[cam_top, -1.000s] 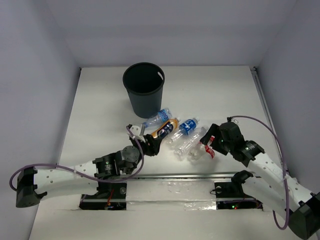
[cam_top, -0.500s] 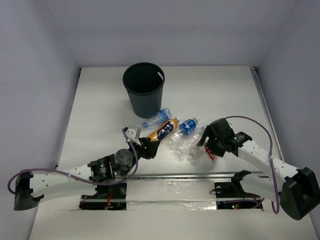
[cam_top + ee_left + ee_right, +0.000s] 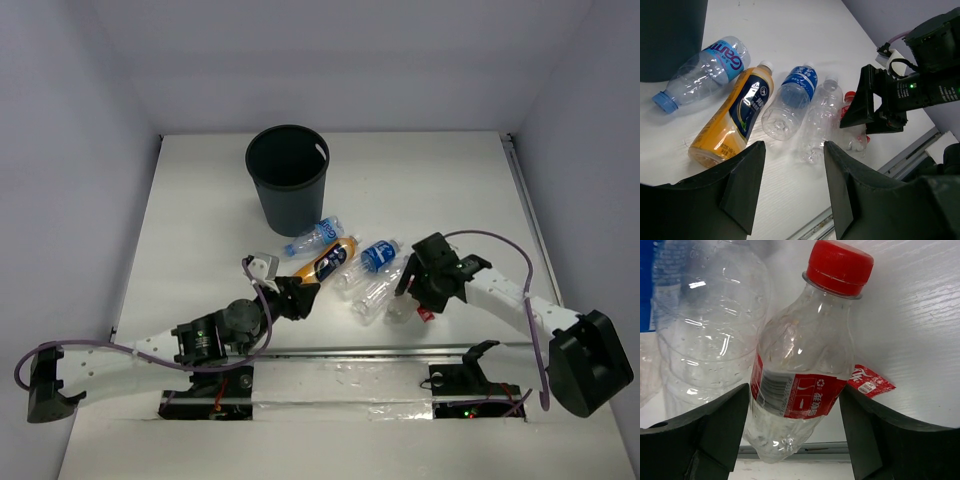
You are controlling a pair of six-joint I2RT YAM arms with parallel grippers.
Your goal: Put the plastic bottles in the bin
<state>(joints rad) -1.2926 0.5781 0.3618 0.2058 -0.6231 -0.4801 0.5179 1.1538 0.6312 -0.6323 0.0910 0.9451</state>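
Note:
Five plastic bottles lie in a row in front of the black bin (image 3: pixel 288 188): a blue-labelled one (image 3: pixel 315 236), an orange-filled one (image 3: pixel 326 259), another blue-labelled one (image 3: pixel 373 256), a clear one (image 3: pixel 378 287) and a red-capped, red-labelled one (image 3: pixel 402 302). My left gripper (image 3: pixel 297 297) is open and empty, just near of the orange bottle (image 3: pixel 735 117). My right gripper (image 3: pixel 414 289) is open. Its fingers stand on either side of the red-labelled bottle (image 3: pixel 800 375), which lies on the table. The left wrist view shows the bin's wall (image 3: pixel 670 35) at top left.
A torn piece of red label (image 3: pixel 871 382) lies on the table beside the red-capped bottle. The clear bottle (image 3: pixel 710 325) lies right against that bottle's left side. A metal rail (image 3: pixel 400 350) runs along the table's near edge.
My right gripper has moved down over the red-labelled bottle, now straddling it. My left gripper shifted slightly left and back from the orange bottle.

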